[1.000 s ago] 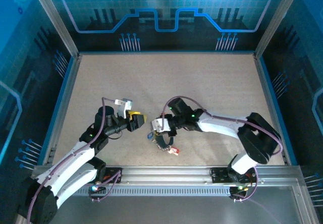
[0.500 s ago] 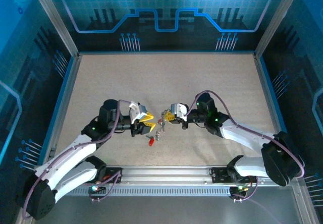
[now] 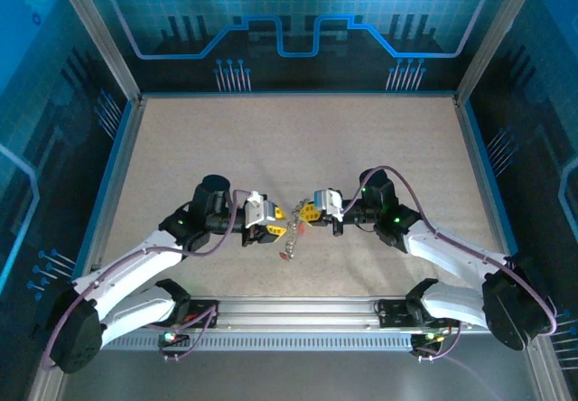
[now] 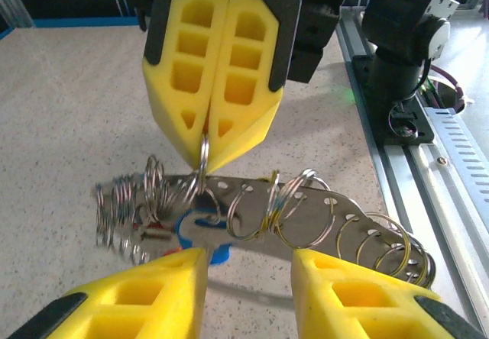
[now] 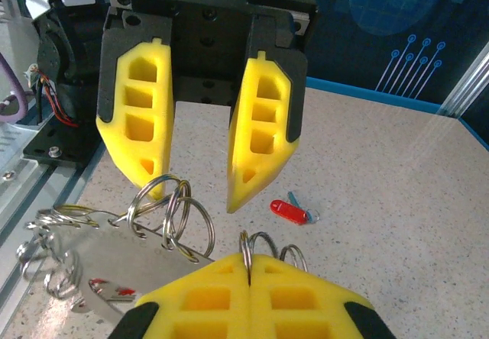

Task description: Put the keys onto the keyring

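The keyring [image 4: 306, 217] is a curved grey metal band with holes, carrying several small split rings, held off the table between the arms. A blue-headed key [image 4: 200, 241] and some red-headed keys hang at its left end. My right gripper [image 5: 248, 261] is shut on one small split ring [image 5: 246, 241]; from the left wrist it appears as closed yellow fingers [image 4: 218, 87] above the band. My left gripper [image 4: 248, 259] is open, its fingertips just short of the band, with nothing between them. From above, the left gripper [image 3: 274, 221] and the right gripper [image 3: 307, 213] face each other at the table's middle.
A loose red-headed key [image 5: 290, 211] with a small blue piece lies on the speckled table beyond the left gripper [image 5: 195, 198]. The metal rail [image 3: 298, 312] with both arm bases runs along the near edge. Blue walls enclose the other sides.
The right gripper carried the keyring up and toward the table's middle. The left gripper moved right to meet it, and its jaws have narrowed.
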You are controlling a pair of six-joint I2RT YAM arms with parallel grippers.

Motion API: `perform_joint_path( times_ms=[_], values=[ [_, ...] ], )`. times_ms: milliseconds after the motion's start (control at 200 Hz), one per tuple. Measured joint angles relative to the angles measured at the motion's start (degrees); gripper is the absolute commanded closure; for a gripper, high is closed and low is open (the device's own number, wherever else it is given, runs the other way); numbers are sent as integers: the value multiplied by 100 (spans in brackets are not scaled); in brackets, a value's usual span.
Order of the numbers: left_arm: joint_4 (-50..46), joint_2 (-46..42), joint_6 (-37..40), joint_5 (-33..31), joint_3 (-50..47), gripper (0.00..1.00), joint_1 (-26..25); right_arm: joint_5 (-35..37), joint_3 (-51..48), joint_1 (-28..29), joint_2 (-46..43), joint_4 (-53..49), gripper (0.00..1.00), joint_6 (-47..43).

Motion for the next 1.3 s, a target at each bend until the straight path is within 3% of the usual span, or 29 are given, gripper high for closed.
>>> perform_joint_path(
  times_ms=[460, 670, 1301],
  values=[
    [-337, 66, 516, 127, 186, 71, -212, 361, -4, 319, -74, -439, 100, -420],
    [-199, 205, 446, -76, 186, 85, -468, 415, -61, 332, -236, -398, 100, -444],
    [79, 203, 295, -522, 173, 76, -557, 476, -122, 374, -348, -387, 100, -597]
  ],
)
